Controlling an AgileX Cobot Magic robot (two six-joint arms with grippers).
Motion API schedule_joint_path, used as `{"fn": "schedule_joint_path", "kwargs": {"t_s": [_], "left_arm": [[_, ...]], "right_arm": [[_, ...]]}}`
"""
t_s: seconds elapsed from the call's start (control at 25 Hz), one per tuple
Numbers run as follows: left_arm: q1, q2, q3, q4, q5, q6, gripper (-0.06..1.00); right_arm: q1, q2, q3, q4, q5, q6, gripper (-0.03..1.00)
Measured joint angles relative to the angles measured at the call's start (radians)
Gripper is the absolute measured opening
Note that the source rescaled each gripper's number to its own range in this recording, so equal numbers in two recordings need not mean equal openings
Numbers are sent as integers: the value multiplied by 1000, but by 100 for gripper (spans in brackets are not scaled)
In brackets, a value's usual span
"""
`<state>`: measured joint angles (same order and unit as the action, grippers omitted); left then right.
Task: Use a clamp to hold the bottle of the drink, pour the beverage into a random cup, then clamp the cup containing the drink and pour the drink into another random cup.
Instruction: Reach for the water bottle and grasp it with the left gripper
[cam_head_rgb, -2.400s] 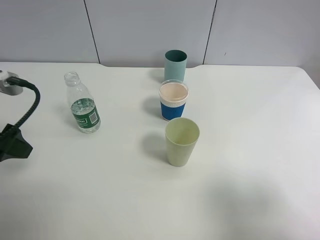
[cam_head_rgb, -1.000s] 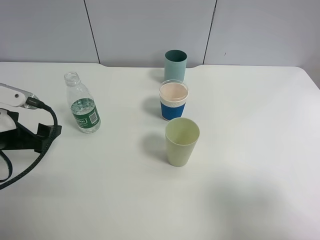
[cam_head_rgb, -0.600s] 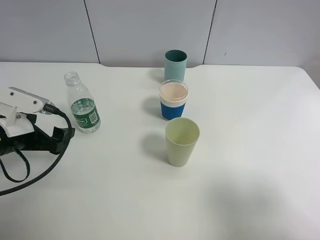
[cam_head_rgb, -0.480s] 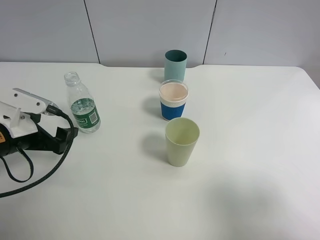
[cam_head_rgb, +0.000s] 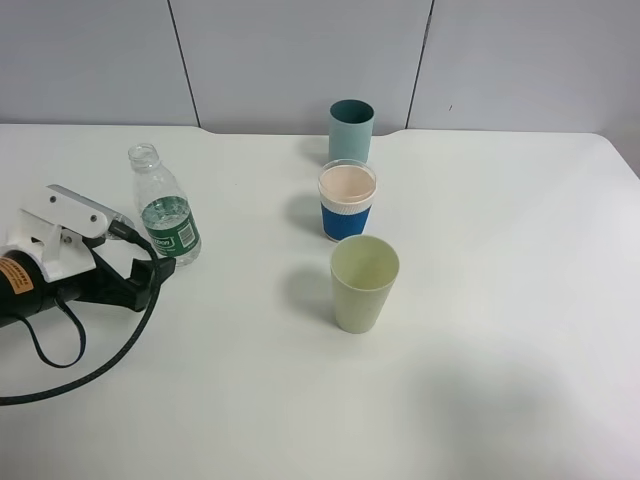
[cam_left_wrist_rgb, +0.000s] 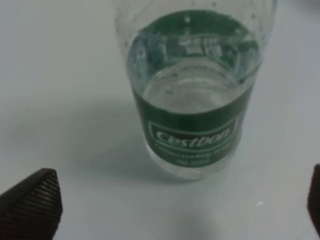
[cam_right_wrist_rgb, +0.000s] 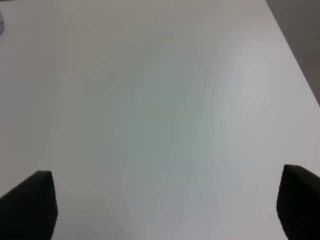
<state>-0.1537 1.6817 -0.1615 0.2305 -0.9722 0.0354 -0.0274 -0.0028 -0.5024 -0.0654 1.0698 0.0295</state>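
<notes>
Just short of the upright, green-labelled bottle (cam_head_rgb: 165, 208) near the tabletop's (cam_head_rgb: 500, 330) left edge, the left end effector (cam_head_rgb: 158, 270) sits with jaws spread wide. Its wrist view cuts off the bottle's neck and shows only two fingertip corners. A teal cup (cam_head_rgb: 351, 128), blue-banded cup (cam_head_rgb: 347, 200) and pale green cup (cam_head_rgb: 364, 283) line up from the far edge toward the middle. The right end effector (cam_right_wrist_rgb: 165, 202), likewise spread open, falls outside the high camera's frame.

Bottle (cam_head_rgb: 166, 212) clear glossy plastic; table (cam_head_rgb: 500, 380) smooth matt; pale-green cup (cam_head_rgb: 364, 285) matt plastic.
</notes>
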Motion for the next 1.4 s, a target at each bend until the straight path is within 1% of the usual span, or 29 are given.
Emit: {"fn": "schedule_joint_path", "kwargs": {"t_s": [0.12,0.28,0.88,1.2,1.24,1.28,1.32,1.36,1.4], "left_arm": [[0,17,-3,7,-24,0,100],[0,54,-44,33,-29,-3,100],[0,177,-192,86,-34,-35,100],[0,196,-226,114,-34,-91,100],[0,196,-228,114,-34,-94,96],[0,196,-230,114,-34,-96,89],[0,196,-230,114,-34,-97,79],[0,196,-230,114,-33,-97,59],[0,196,-230,114,-33,-97,34]], "right_arm": [[0,0,0,0,0,0,61],[0,0,0,0,0,0,61],[0,0,0,0,0,0,61],[0,0,0,0,0,0,61],[0,0,0,0,0,0,61],[0,0,0,0,0,0,61],[0,0,0,0,0,0,61],[0,0,0,0,0,0,61],[0,0,0,0,0,0,61]]}}
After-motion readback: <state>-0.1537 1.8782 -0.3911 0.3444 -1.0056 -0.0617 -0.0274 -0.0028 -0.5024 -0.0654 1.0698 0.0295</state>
